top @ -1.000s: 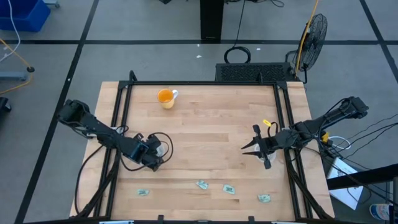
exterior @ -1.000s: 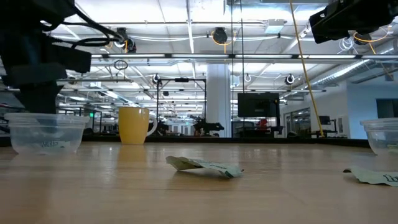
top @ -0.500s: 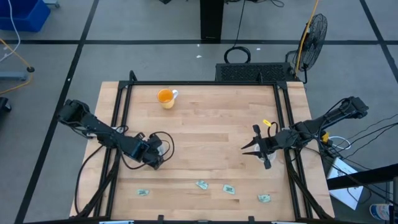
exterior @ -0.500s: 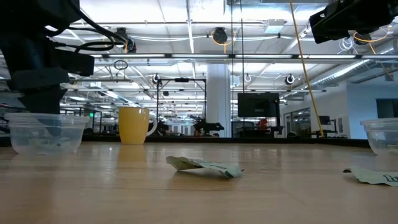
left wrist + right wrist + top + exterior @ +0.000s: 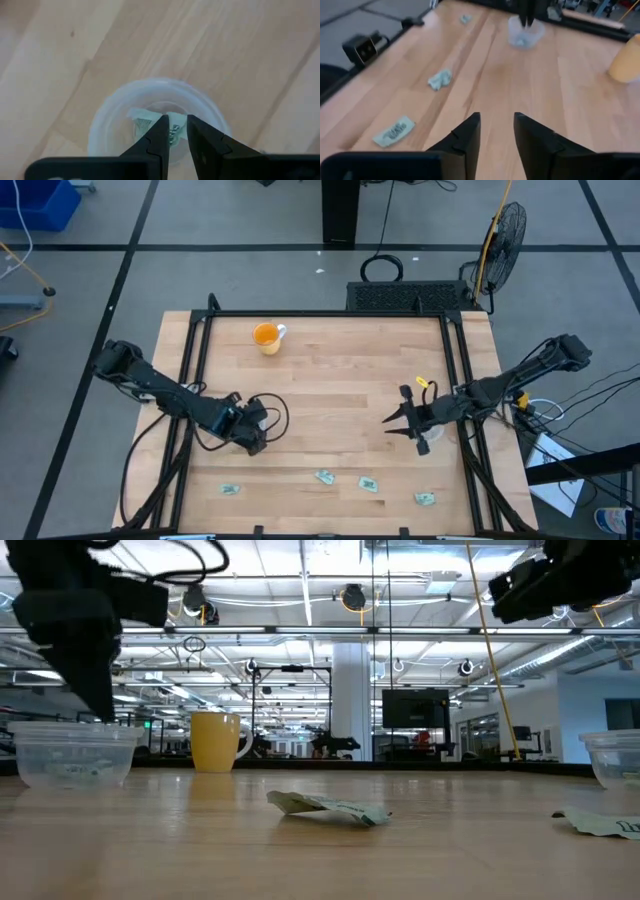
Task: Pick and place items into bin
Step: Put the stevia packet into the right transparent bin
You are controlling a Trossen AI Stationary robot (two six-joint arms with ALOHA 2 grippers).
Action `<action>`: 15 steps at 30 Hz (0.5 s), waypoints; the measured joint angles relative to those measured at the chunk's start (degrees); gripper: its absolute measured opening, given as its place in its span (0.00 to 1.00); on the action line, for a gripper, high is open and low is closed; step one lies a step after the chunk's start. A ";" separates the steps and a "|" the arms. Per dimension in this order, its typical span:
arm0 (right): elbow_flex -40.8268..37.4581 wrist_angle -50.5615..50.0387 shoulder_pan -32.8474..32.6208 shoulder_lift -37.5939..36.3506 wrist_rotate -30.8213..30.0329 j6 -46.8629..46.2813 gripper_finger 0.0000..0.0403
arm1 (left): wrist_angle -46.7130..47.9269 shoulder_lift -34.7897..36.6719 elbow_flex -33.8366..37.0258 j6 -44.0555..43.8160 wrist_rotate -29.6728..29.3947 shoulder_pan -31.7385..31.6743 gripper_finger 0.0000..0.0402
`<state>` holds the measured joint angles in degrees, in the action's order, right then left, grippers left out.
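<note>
Four packets lie loose along the table's near edge; the leftmost packet is closest to your left claw (image 5: 254, 442), which hangs over the clear cup (image 5: 155, 125) w/ fingers a bit apart, holding nothing, above one packet inside (image 5: 142, 123). Your right claw (image 5: 400, 417), open & empty, points across the table, w/ the corner packet (image 5: 425, 499) nearer it, toward the edge. The packets' print is too small to read.

Four packets (image 5: 323, 477) along the table's (image 5: 330, 390) near edge, both arms above.
</note>
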<state>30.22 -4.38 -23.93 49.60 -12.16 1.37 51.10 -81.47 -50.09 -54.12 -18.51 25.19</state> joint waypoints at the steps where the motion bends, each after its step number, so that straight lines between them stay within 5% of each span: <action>1: 0.00 -0.02 -0.01 1.03 0.00 0.02 0.30 | 0.64 0.00 -1.15 0.10 -0.34 0.00 0.18; 7: 0.00 4.40 -0.25 6.93 0.85 -1.39 0.37 | 1.28 0.00 -6.70 4.29 -4.15 0.02 0.18; 15: 0.00 13.90 -3.17 17.48 11.87 -5.04 0.37 | 0.94 0.00 -8.12 6.46 -8.26 0.00 0.18</action>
<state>30.22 9.51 -27.10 67.08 -0.29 -3.68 52.03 -81.47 -58.22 -47.66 -26.77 25.19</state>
